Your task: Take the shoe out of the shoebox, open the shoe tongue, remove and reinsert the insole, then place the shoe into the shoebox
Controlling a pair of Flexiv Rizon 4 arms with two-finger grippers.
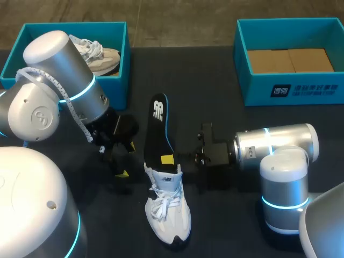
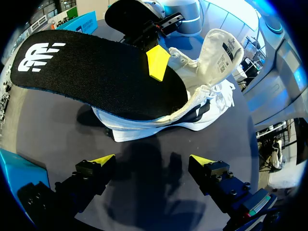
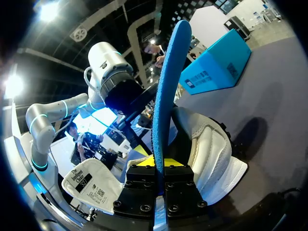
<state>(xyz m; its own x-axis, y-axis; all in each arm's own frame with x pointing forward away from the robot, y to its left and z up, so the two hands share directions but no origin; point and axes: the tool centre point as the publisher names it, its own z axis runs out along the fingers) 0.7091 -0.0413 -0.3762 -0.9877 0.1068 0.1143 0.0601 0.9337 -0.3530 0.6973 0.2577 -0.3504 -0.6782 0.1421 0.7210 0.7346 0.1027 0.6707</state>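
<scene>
A white shoe [image 1: 167,212] lies on the dark table, toe toward the front edge. A black insole [image 1: 158,126] with a blue underside stands partly in its heel opening, the rest sticking out toward the back. My right gripper [image 1: 168,159] is shut on the insole's edge just above the shoe collar; in the right wrist view the insole [image 3: 168,82] rises edge-on from between the fingers [image 3: 147,161]. My left gripper [image 1: 127,158] hangs open just left of the shoe. In the left wrist view its gripper [image 2: 153,161] faces the shoe [image 2: 211,91] and insole [image 2: 96,72], touching neither.
A teal shoebox [image 1: 121,80] at the back left holds a second pale shoe [image 1: 99,56]. Another teal shoebox [image 1: 290,91] at the back right has a cardboard bottom. Dark table lies between the boxes and in front of the shoe.
</scene>
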